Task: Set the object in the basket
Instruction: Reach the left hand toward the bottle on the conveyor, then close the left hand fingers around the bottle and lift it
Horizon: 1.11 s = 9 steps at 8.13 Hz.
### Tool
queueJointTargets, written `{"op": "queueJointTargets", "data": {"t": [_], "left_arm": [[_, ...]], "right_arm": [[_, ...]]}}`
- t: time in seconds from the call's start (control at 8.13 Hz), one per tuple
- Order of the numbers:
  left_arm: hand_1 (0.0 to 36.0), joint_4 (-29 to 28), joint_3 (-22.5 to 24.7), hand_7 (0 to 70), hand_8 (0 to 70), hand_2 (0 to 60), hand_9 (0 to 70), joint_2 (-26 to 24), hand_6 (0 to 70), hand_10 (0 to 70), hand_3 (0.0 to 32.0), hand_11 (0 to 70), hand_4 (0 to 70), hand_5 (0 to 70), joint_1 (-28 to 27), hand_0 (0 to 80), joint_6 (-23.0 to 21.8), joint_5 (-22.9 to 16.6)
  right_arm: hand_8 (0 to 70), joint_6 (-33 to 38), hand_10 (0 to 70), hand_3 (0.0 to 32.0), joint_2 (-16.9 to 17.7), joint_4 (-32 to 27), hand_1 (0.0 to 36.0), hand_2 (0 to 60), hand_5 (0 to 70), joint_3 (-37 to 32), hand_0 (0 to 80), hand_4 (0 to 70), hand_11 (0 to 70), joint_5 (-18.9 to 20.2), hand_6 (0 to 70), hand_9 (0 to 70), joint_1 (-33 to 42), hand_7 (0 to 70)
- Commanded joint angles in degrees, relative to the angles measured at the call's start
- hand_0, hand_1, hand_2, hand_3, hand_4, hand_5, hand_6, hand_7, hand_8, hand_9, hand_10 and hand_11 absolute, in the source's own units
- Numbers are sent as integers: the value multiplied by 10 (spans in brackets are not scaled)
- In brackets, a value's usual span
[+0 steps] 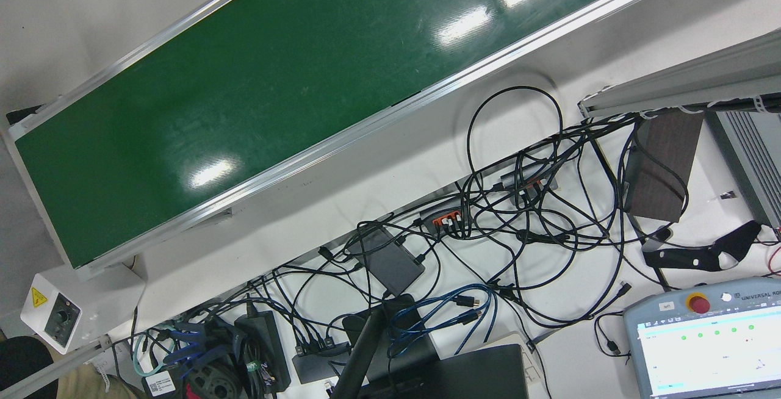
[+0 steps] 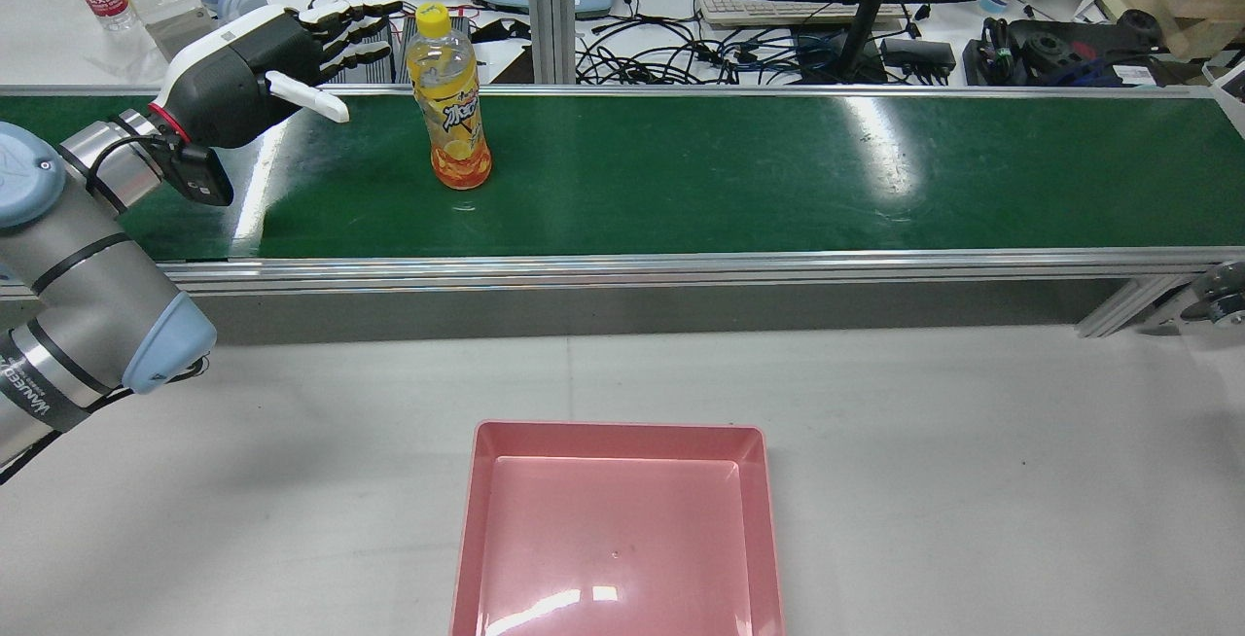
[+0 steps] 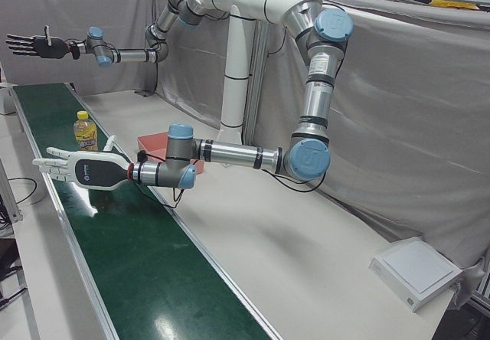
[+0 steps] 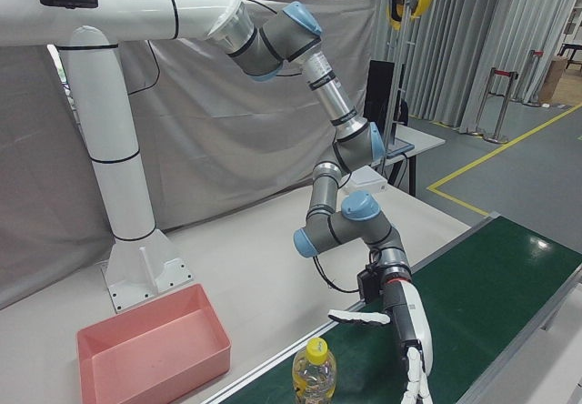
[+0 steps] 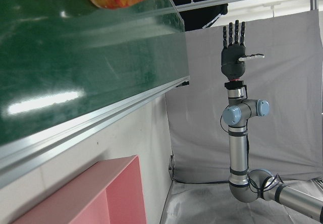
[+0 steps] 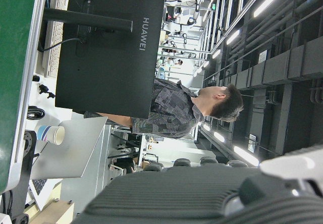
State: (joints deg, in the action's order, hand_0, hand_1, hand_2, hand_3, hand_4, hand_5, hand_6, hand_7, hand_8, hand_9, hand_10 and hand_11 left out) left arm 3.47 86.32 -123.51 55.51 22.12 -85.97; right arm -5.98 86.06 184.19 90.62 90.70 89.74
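The upright orange drink bottle (image 2: 457, 101) looks smooth and tippy; the left hand (image 2: 267, 57), fingers spread and empty beside it, should wrap its mid-body.

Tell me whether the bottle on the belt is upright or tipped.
Upright: the bottle stands on its base on the green belt, yellow cap on top, untouched by the left hand.

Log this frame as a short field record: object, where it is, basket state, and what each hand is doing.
object: bottle of orange drink with a yellow cap, upright
location: on the green belt, toward the left arm's end
basket: pink basket on the white table, nothing in it
left hand: open, level with the bottle and beside it, not touching
right hand: open, raised high, far from the bottle
task state: bottle not yet grasped
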Motion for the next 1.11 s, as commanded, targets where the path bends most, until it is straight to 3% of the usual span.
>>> {"op": "queueJointTargets", "data": {"t": [0.0,0.61,0.74,0.86,0.98], "left_arm": [[108,7,1,0,47,0,88,-18,0,85,0,137,179,112,-5,507,3,0],[110,18,0,0,68,0,117,-30,0,81,0,131,187,134,-24,508,10,0],[133,28,1,24,116,20,184,-35,21,134,0,208,209,253,-26,505,10,0],[176,46,1,230,269,210,395,-42,161,346,0,501,358,442,-27,531,14,1],[180,63,1,541,460,354,637,-46,376,523,0,700,700,636,-27,556,14,2]], "right_arm": [[0,0,0,0,0,0,0,0,0,0,0,0,0,0,0,0,0,0],[0,0,0,0,0,0,0,0,0,0,0,0,0,0,0,0,0,0],[0,0,0,0,0,0,0,0,0,0,0,0,0,0,0,0,0,0],[0,0,0,0,0,0,0,0,0,0,0,0,0,0,0,0,0,0],[0,0,0,0,0,0,0,0,0,0,0,0,0,0,0,0,0,0]]}}
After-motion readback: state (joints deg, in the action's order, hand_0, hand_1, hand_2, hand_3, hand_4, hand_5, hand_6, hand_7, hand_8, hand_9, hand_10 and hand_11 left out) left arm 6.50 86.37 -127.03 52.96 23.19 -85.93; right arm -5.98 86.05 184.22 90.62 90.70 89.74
